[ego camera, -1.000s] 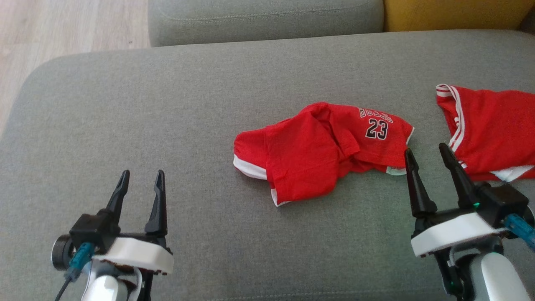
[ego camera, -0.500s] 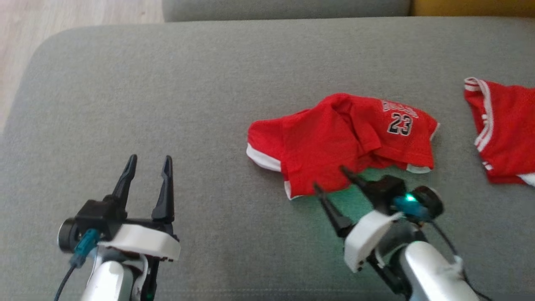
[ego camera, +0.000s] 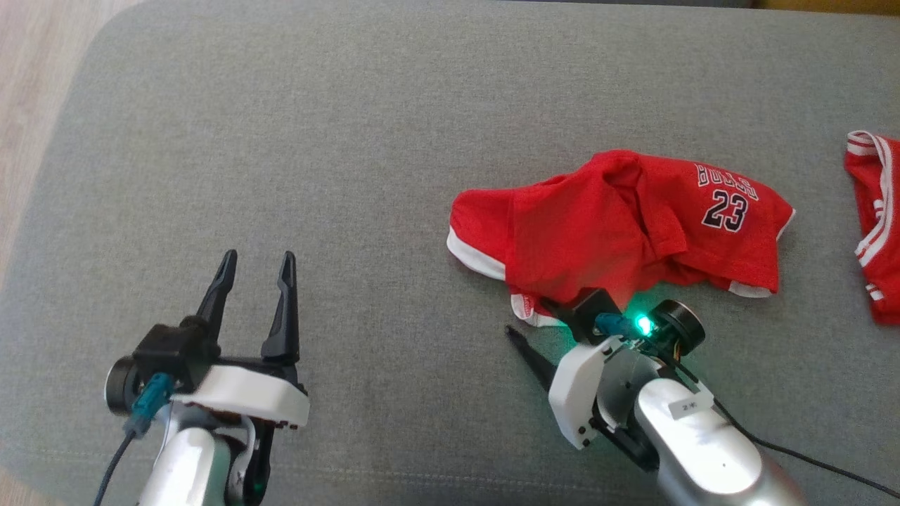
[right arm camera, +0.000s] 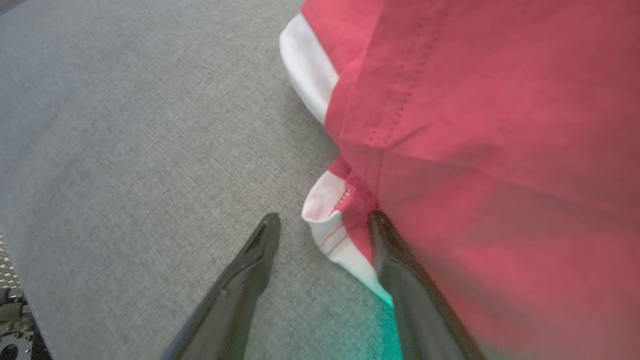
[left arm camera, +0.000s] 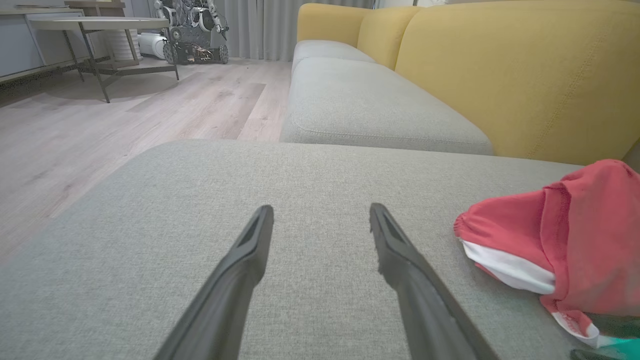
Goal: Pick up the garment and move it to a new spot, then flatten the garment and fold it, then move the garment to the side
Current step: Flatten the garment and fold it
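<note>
The garment (ego camera: 619, 225) is a crumpled red jersey with white hems and "BULLS 23" printed on it, lying on the grey cushion (ego camera: 351, 140). My right gripper (ego camera: 527, 316) is low at its near left corner, jaws open. In the right wrist view the white hem corner (right arm camera: 340, 240) lies between the two fingers of that gripper (right arm camera: 324, 217), and the right finger (right arm camera: 400, 270) touches the red cloth (right arm camera: 475, 125). My left gripper (ego camera: 257, 256) stands open over bare cushion, well left of the garment. In the left wrist view it (left arm camera: 321, 209) holds nothing, and the garment (left arm camera: 575, 235) lies to its right.
A second red garment with white stripes (ego camera: 875, 225) lies at the cushion's right edge. Wooden floor (ego camera: 21, 105) runs past the cushion's left side. The left wrist view shows a yellow sofa back (left arm camera: 500, 75), another grey seat (left arm camera: 360, 100) and a table (left arm camera: 100, 25) beyond.
The camera has tilted down and left. My right gripper swung left and down from beside the garment's right end to its near left corner. The left gripper stayed put.
</note>
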Controlling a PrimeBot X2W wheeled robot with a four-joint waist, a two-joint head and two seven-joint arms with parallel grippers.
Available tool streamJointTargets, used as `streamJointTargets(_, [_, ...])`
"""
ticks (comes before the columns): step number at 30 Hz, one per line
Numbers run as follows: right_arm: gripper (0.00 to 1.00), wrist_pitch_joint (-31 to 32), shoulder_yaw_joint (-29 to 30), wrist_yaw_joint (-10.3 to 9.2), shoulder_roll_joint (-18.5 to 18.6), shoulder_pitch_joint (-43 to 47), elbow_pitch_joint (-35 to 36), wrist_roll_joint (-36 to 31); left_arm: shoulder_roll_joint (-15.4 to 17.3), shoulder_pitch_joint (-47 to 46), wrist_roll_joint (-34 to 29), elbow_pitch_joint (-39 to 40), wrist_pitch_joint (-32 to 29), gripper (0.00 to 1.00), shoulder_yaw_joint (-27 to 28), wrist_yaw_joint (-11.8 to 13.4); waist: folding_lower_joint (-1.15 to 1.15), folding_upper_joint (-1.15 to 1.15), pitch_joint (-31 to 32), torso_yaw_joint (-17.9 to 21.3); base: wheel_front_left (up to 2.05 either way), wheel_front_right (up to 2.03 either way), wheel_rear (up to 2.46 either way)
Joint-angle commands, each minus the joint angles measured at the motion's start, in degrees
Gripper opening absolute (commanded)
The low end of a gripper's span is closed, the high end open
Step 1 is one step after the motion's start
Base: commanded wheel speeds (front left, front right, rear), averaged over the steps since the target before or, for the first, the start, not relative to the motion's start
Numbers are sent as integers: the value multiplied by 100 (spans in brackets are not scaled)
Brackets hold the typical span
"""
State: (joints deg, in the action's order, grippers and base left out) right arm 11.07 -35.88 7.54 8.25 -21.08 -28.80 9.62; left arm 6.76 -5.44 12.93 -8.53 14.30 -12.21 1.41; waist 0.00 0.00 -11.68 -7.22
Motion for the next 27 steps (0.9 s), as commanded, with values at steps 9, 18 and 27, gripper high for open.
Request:
streamJointTargets(9, [0, -457, 79, -5, -160, -139, 208, 222, 21, -239, -18, 211, 69, 100, 288, -22, 0, 0, 10, 118, 0, 0, 0])
streamJointTargets(18, [0, -800, 1064, -5, -181, 153, 1343, 373, 22, -170, -77, 267, 69, 100, 360, -26, 0, 0, 124, 381, 0, 0, 0])
streamJointTargets(27, [0, -748, 2787, -5, -299, 552, 1604, 480, 9, -186, -112, 291, 70, 100, 359, -56, 0, 0, 97, 482, 0, 0, 0])
